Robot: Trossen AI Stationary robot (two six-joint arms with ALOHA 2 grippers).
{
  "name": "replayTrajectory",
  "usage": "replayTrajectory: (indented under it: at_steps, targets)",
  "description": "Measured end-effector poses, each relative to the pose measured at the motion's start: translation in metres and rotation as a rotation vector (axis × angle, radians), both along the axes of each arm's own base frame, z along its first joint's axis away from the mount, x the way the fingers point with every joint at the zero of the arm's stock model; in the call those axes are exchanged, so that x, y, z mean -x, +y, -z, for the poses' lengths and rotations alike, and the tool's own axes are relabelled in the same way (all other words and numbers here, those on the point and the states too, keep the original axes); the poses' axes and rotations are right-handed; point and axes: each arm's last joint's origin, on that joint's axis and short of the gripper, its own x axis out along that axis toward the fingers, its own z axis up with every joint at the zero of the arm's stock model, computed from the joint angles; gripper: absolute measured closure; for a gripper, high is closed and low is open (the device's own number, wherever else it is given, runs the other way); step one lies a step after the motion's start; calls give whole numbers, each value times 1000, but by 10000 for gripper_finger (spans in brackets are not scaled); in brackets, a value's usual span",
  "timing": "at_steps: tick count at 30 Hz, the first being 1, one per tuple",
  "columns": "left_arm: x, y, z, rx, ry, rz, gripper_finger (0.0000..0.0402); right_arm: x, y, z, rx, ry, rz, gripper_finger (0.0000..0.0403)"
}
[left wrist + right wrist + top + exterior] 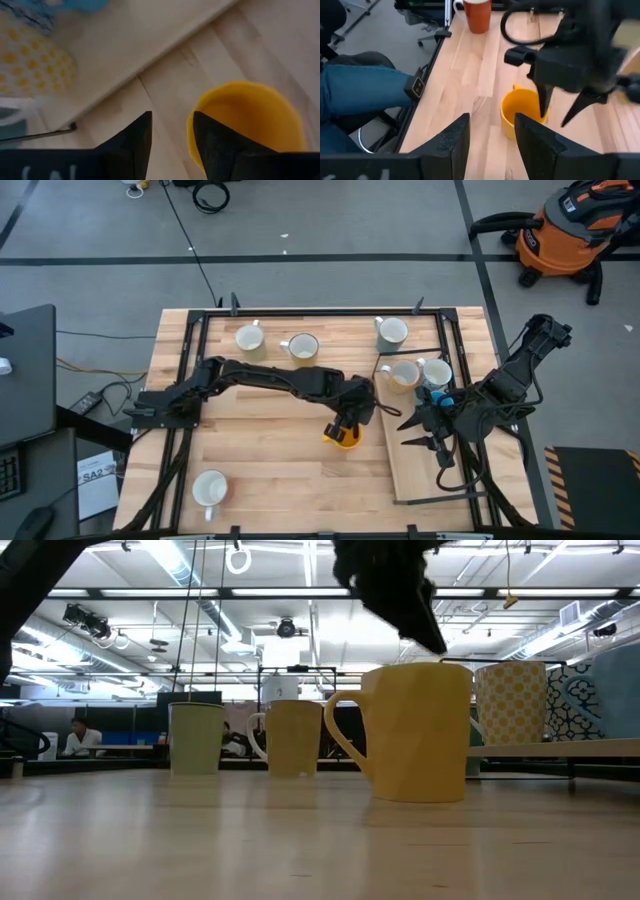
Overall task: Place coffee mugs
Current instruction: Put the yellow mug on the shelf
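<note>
From overhead, the left gripper point(345, 428) is hanging spread-fingered over the yellow mug point(343, 438) mid-table, both fingers still above its rim, while cream mugs point(300, 348) are crowding the far edge, another white mug point(210, 488) is sitting alone near the front, and the right gripper point(428, 430), fingers apart and empty, is waiting over the raised board point(420, 470). At table height, the yellow mug point(415, 732) is standing upright on the pale wooden table point(200, 840), blocking mugs behind it, with an office beyond. The wrist cameras are showing the left fingers point(215, 142) above the mug, and a seated person's jeans point(365, 92) beside the table.
</note>
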Motion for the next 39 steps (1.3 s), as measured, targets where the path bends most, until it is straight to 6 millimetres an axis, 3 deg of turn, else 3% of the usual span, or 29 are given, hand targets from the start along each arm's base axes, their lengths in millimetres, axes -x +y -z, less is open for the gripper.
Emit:
replayTrajectory:
  at_steps: [9,17,23,33,39]
  targets:
    - [27,-1,-59,62,58,-30,251,-16,-1,-12,47,-151,-88,243]
    - [66,1,-88,127,145,-91,251,-49,-2,0,131,-153,-205,243]
    - [99,-2,-75,196,166,-151,251,-74,-8,19,173,-73,-256,243]
    - [167,7,-19,328,-5,-385,251,-111,-12,62,305,74,-319,243]
    - [191,11,6,368,-61,-498,251,-124,-8,94,433,191,-419,243]
